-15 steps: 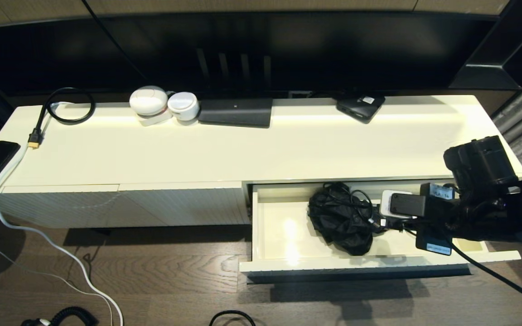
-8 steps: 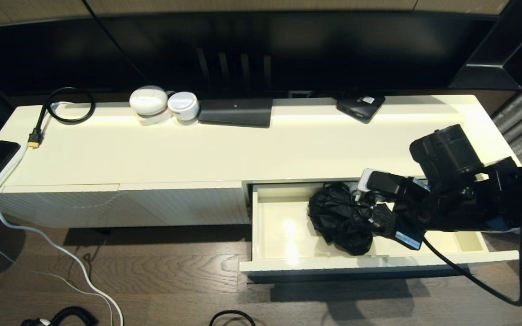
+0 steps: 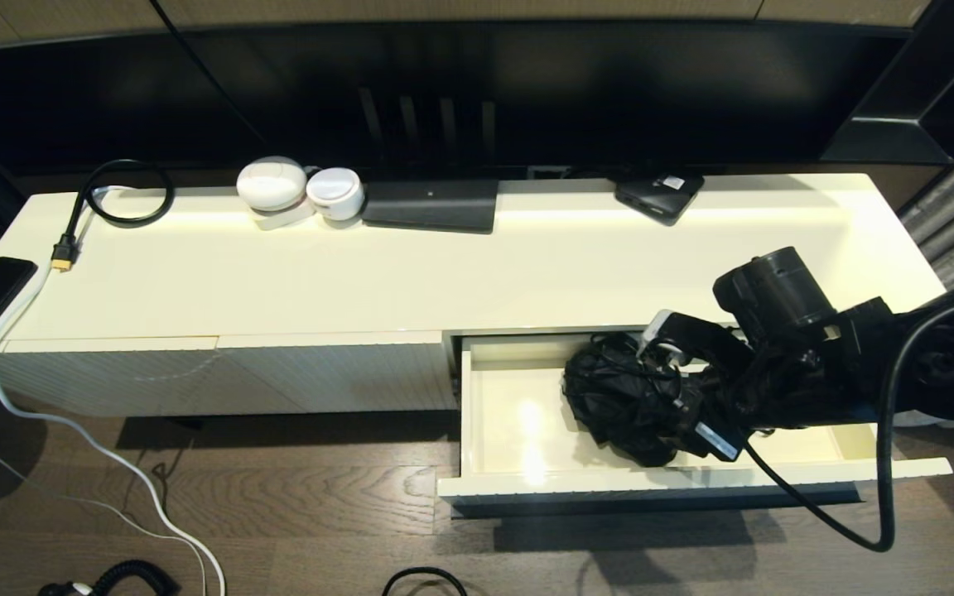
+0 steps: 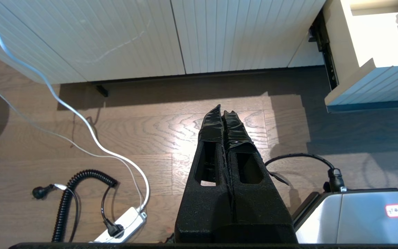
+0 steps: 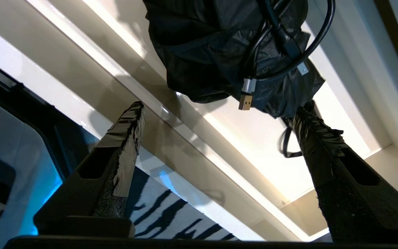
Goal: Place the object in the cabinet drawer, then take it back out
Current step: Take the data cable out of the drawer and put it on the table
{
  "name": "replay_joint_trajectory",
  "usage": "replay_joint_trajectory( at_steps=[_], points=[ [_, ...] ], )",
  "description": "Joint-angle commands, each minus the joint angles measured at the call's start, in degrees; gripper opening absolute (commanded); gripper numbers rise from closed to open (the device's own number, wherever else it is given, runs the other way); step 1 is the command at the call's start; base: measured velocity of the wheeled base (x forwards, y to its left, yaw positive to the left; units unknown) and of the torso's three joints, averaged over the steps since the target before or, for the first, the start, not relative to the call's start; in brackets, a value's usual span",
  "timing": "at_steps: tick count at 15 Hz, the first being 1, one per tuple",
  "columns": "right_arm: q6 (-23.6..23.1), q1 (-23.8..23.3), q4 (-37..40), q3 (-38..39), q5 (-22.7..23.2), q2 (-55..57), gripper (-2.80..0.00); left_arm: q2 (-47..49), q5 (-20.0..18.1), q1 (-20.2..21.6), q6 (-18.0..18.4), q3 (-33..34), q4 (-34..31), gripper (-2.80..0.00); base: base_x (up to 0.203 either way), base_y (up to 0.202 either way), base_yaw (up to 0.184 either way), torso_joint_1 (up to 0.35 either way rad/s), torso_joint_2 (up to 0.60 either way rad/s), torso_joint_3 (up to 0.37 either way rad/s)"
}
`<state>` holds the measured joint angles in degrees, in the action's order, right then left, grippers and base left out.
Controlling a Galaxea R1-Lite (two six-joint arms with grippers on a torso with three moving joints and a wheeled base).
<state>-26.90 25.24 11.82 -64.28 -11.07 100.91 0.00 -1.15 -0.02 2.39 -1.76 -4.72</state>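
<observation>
From the head camera, the cabinet drawer (image 3: 493, 414) stood pulled out at the cabinet's right end, and the black crumpled bag (image 3: 622, 401), wrapped in cable, lay inside it toward the middle. The right gripper (image 3: 696, 393) hung over the bag's right edge.

The left wrist camera showed the left gripper (image 4: 224, 114) parked above the floor, fingers pressed together, holding nothing.

The right wrist camera showed the right gripper's fingers (image 5: 318, 135) spread wide, one close beside the bag, the other out over the drawer's front edge. A USB plug (image 5: 245, 100) dangled from a cable loop (image 5: 320, 31); I judged that a closing finger might snag that loop or nip only loose fabric, letting the bag slip.
</observation>
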Motion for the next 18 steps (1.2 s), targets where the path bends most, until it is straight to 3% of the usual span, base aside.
replay_joint_trajectory(
  at_steps=[1, 14, 18],
  points=[
    [2.78, -0.36, 0.40, 0.03, 0.22, 0.78, 0.00, 0.00, 0.00, 0.02, 0.07, 0.00, -0.03, -2.80, 0.000, 0.000, 0.000, 0.000, 0.00, 0.000],
    [17.67, -5.38, 1.81, -3.39, 5.44, 5.53, 0.00, 0.00, 0.00, 0.02, 0.07, 0.00, -0.03, -2.80, 0.000, 0.000, 0.000, 0.000, 0.00, 0.000],
    [19.12, -7.17, 1.33, -3.31, 7.16, 6.43, 0.00, 0.00, 0.00, 0.02, 0.07, 0.00, -0.03, -2.80, 0.000, 0.000, 0.000, 0.000, 0.00, 0.000]
  ],
)
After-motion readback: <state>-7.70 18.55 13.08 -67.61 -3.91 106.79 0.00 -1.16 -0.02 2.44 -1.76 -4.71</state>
